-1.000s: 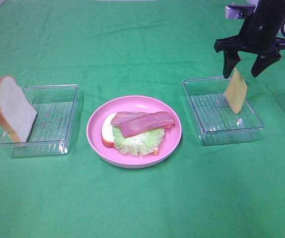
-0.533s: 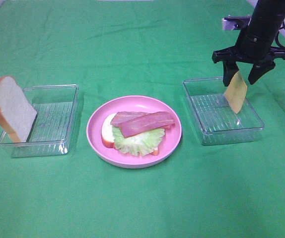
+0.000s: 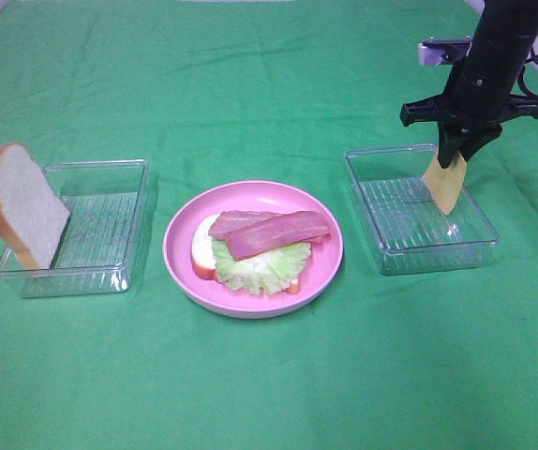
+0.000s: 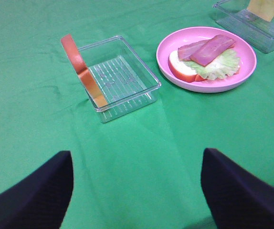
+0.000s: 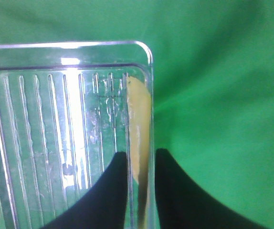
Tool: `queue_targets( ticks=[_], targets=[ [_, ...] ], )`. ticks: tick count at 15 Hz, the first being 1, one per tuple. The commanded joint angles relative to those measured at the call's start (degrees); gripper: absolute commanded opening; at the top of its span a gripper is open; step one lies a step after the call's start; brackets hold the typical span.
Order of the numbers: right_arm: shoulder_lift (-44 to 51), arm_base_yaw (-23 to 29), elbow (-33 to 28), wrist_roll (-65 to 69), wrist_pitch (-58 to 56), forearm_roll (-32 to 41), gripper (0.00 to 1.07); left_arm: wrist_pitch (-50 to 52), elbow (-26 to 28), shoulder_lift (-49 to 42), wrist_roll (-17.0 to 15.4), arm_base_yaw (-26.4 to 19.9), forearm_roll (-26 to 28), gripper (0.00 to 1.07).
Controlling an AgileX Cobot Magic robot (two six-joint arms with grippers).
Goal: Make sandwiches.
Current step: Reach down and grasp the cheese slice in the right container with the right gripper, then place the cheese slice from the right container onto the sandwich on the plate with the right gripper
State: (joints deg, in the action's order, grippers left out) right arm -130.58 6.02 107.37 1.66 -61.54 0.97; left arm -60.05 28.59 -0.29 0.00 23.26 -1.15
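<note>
One cheese square (image 3: 445,187), top hidden inside clenched right gripper (image 3: 455,157); left gripper (image 4: 136,155) splayed.

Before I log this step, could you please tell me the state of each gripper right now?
Left gripper: open, holding nothing.
Right gripper: closed on the cheese slice.

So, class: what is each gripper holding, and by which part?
The right gripper pinches the cheese slice by its upper edge, one of its fingers on each face. The left gripper is open and holds nothing.
</note>
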Motion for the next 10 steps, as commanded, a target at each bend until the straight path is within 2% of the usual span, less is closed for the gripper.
queue_targets(
  ticks=[1,10],
  targets=[
    [0.29,-0.06,0.23,0.80,-0.23,-0.40,0.01,0.23,-0.06,-1.20,0.00,0.29,-0.34,0.71],
    [3.90,-0.06,0.23,0.80,-0.69,-0.34,0.00,0.23,-0.06,-1.20,0.00,0.29,-0.34,0.71]
  ],
)
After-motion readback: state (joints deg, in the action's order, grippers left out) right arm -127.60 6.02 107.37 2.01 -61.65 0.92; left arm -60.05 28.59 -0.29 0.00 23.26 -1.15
